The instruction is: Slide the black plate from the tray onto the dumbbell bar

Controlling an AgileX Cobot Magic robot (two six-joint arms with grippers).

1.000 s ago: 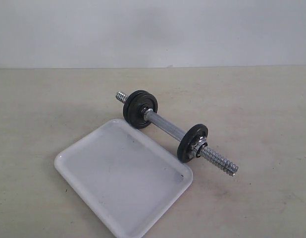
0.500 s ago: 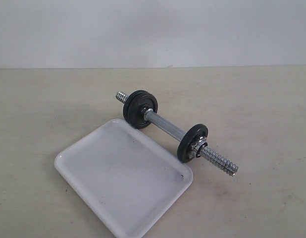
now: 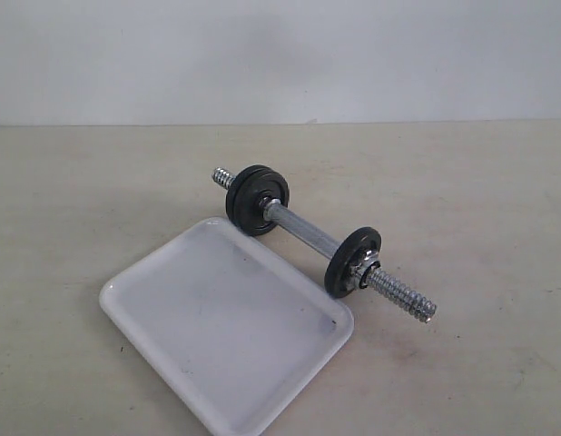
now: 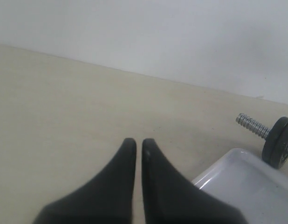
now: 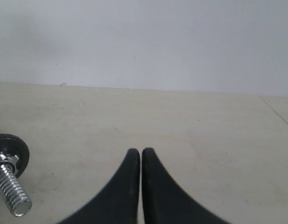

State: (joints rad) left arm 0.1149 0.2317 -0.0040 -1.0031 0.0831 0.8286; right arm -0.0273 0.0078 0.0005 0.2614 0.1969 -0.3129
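Soft, even, slightly hazy light; faint shadows; blurred wrist-view foregrounds.

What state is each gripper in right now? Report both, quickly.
Left gripper: shut, holding nothing.
Right gripper: shut, holding nothing.

Work surface and backdrop.
The tabletop (image 3: 480,200) is a pale beige, matte sheet filling the lower part of the exterior view, marked by faint grey streaks and a darker smudge (image 3: 394,350) toward its near right. Behind it rises a plain off-white wall (image 3: 280,54), evenly lit, meeting the tabletop along a straight horizontal edge. A small dark fleck (image 3: 309,121) sits on that edge. In the right wrist view a thin dark line (image 5: 277,112) crosses the tabletop obliquely.
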